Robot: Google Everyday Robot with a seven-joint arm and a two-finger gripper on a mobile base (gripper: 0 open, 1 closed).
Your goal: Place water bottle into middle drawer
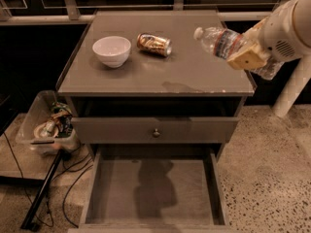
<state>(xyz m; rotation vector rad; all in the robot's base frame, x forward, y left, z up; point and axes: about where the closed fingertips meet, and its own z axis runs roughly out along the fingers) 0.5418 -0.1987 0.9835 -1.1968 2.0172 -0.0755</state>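
The water bottle (pixel 219 41) is clear and ribbed with a white cap and a red-and-blue label. It lies tilted in the air above the right end of the cabinet top, cap pointing left. My gripper (pixel 248 57) is shut on the water bottle near its base, at the cabinet's right edge. The middle drawer (pixel 92 191) is pulled out at the bottom, a wide shallow grey-brown tray with a bare floor, below and left of the gripper.
A white bowl (pixel 112 50) and a gold-brown drink can (pixel 154 44) lie on the cabinet top (pixel 194 76). A closed drawer front with a small round knob (pixel 156 132) sits above the open drawer. A plastic bin of clutter (pixel 46 125) and cables stand at the left.
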